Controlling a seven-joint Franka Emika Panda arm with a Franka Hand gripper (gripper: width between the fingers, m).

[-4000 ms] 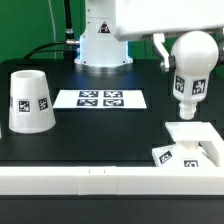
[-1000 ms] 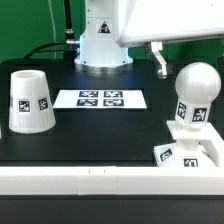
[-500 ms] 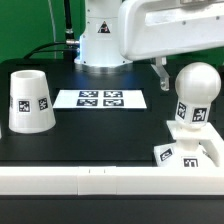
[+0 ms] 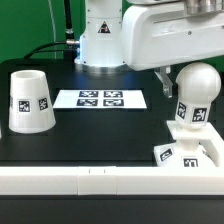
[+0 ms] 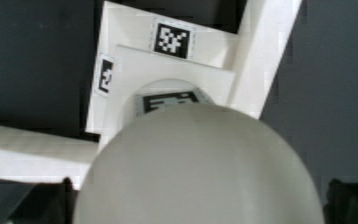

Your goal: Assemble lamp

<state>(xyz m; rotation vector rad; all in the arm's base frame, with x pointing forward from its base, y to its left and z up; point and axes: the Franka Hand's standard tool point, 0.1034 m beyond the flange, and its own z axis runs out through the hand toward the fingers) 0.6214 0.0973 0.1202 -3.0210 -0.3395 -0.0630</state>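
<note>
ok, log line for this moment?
bulb: upright on base | shade: apart, unmounted | tool: open, at bulb

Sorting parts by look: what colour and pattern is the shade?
The shade is white with black-and-white square tags, best in the exterior view.

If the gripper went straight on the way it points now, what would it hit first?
Most likely the bulb's round head, which fills the wrist view directly ahead of the gripper; the base sits beyond it. Depth is unclear.
</note>
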